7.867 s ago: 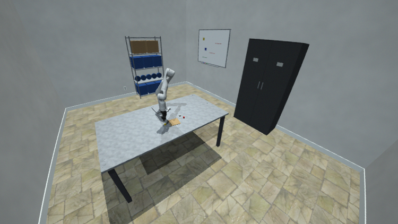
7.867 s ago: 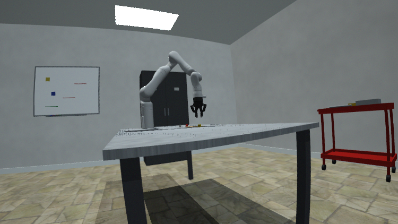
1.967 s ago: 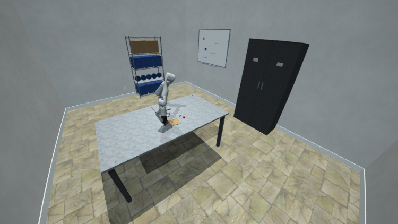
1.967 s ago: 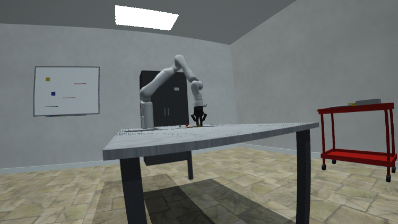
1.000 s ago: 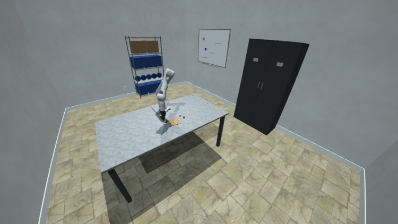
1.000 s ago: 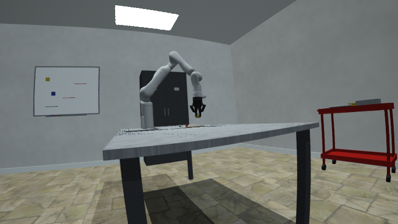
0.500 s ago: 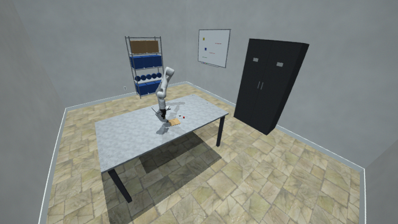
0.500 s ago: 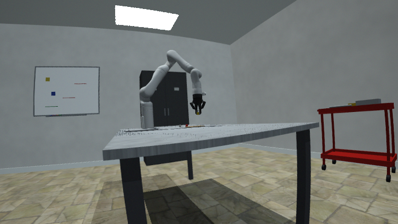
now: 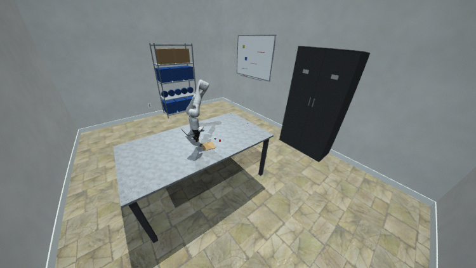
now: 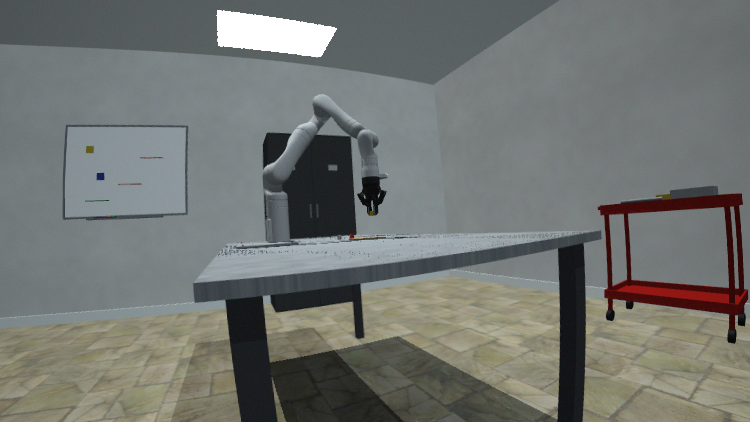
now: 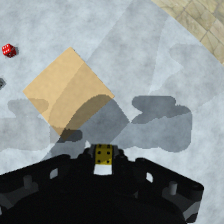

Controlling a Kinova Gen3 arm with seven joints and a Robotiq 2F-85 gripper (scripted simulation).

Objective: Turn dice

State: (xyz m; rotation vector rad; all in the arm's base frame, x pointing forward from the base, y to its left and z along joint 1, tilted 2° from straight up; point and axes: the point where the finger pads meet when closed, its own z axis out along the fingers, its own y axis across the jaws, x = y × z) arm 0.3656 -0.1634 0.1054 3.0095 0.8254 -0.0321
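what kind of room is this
Probably a lab or workshop room: a robot arm is mounted on a grey table, with a whiteboard on the wall, a wire shelf rack of boxes, a black cabinet and a red cart.
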